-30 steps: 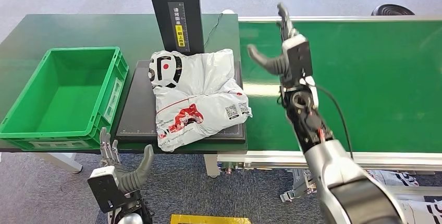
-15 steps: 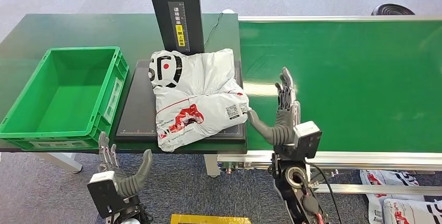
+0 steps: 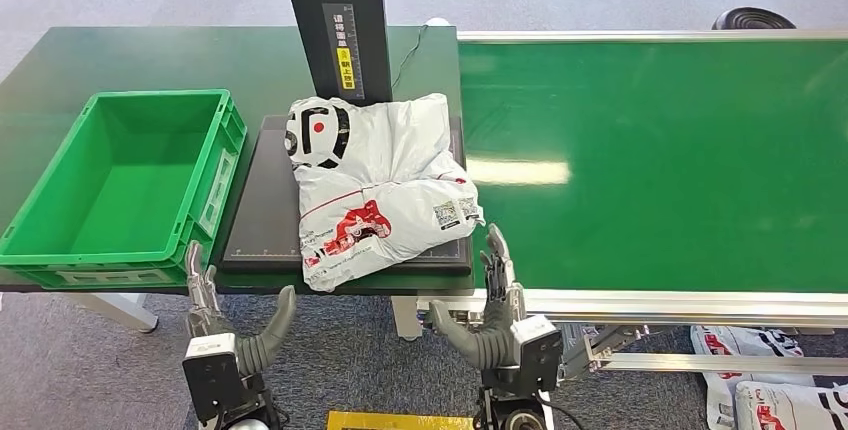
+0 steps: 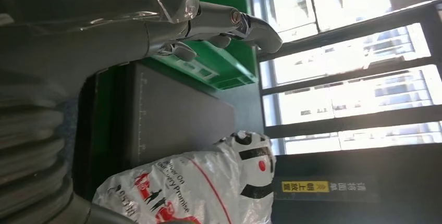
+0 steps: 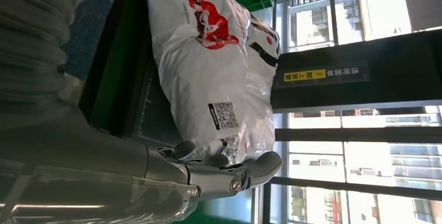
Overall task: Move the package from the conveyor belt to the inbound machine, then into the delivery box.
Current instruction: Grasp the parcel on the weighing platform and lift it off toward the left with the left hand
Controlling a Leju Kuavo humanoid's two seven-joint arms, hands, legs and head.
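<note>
White plastic package: lay on black inbound machine platform, at 3 o'clock from green delivery box. Conveyor belt at 3 o'clock of package. Left hand, right hand: fingers spread, holding nothing, below table edge.

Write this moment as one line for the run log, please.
package: lying on inbound machine | delivery box: empty | left hand: open, low | right hand: open, low

Even, bright head view with a glare streak on the conveyor belt; wrist views' windows blow out.
</note>
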